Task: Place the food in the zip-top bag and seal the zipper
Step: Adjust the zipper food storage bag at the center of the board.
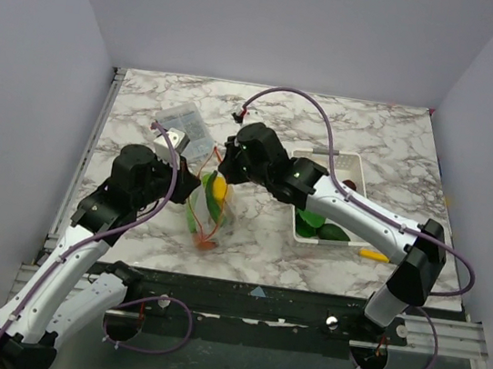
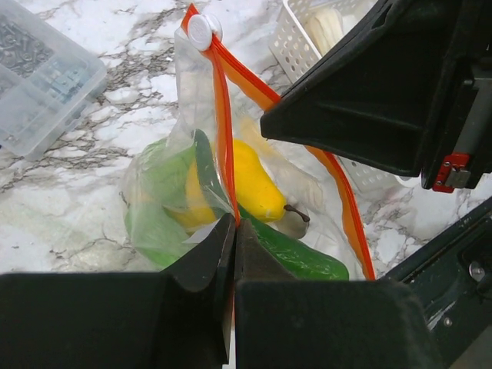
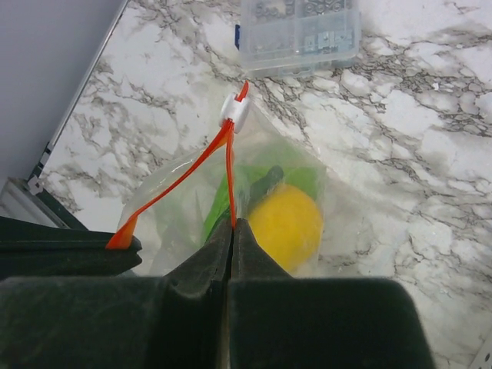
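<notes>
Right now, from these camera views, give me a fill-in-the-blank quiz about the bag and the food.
The left fingers and right fingers are both shut on the ___ zipper.
The zipper's slider is ___.
The zip-top bag holds green food and a lemon-like piece coloured ___.
Some other food lies in the white ___.
Missing: orange-red, white, yellow, basket.

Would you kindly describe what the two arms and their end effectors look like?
The left arm and right arm have white links and black joints, each trailed by a purple cable. The left end effector and right end effector are black, with wedge-shaped fingers tapering to narrow tips.
</notes>
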